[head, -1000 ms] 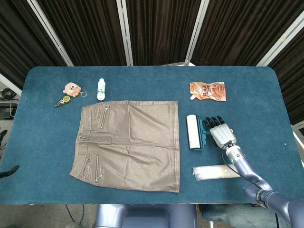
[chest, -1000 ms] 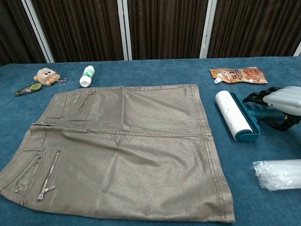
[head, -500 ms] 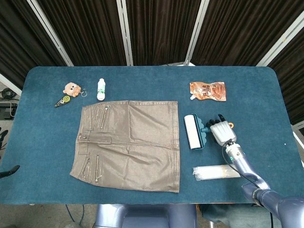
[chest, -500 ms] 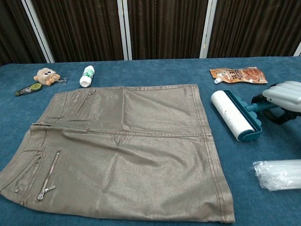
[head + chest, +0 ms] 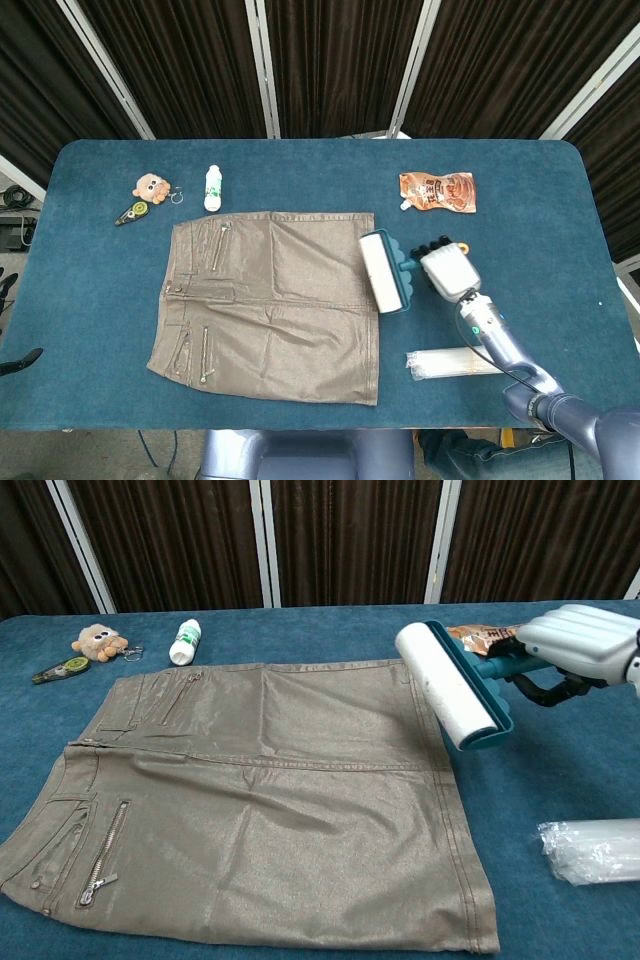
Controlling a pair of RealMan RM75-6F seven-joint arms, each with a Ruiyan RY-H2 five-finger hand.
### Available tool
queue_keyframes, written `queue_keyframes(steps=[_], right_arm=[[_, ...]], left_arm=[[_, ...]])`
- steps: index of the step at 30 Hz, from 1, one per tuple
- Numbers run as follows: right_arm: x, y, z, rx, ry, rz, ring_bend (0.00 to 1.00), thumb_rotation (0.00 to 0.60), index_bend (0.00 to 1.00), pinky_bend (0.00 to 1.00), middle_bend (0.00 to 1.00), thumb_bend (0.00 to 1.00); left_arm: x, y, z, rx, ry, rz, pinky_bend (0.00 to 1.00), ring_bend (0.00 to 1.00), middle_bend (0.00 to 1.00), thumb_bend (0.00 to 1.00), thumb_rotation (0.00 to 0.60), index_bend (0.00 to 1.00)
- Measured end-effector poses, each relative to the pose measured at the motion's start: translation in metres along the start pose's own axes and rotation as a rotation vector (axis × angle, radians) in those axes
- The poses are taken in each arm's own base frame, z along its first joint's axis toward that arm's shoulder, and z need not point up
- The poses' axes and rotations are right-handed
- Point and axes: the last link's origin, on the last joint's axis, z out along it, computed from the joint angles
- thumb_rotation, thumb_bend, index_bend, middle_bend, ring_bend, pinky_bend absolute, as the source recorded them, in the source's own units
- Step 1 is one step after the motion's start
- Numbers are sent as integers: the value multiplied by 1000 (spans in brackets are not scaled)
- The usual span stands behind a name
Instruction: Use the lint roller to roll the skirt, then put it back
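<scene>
A brown skirt lies flat on the blue table, waistband to the left. My right hand grips the teal handle of the lint roller and holds it lifted off the table. The white roll hangs over the skirt's right hem edge, its long axis running front to back. My left hand's fingertips show at the left edge of the head view.
A clear plastic sleeve lies front right. An orange snack pouch sits behind the roller. At back left are a white bottle, a plush toy and a small green tool.
My right hand closed on the roller's handle, lifted it from the table and carried it left, from beside the skirt to above its right edge.
</scene>
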Motion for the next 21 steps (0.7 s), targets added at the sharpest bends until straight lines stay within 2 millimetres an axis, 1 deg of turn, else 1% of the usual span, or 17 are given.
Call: queue_keyframes(steps=[3,4,7,10,13,16,21], right_arm=[[19,-25,8,65,26,-30,389,600,531,336,520,815],[27,-37,12,93,32,-48,389,600,531,336,520,815],[41,-63,18,151,35,-102,392,600,532,340,520,819],[54,-94,27,217,26,-194,397,600,535,346,520,838],[61,-119,32,251,12,-269,401,600,539,354,521,858],[64,-142,36,273,-9,-332,408,600,546,362,525,870],[61,-176,40,286,-65,-397,413,600,549,366,531,893]], left_arm=[[1,0,0,-5,0,-5,0,0,0,0,600,0],[2,0,0,-6,0,-7,0,0,0,0,600,0],[3,-1,0,-6,0,-13,0,0,0,0,600,0],[4,-5,1,1,-2,-23,0,0,0,0,600,0],[5,-8,2,8,-4,-30,0,0,0,0,600,0],[6,-10,3,11,-5,-36,0,0,0,0,600,0],[8,-12,2,12,-2,-48,0,0,0,0,600,0]])
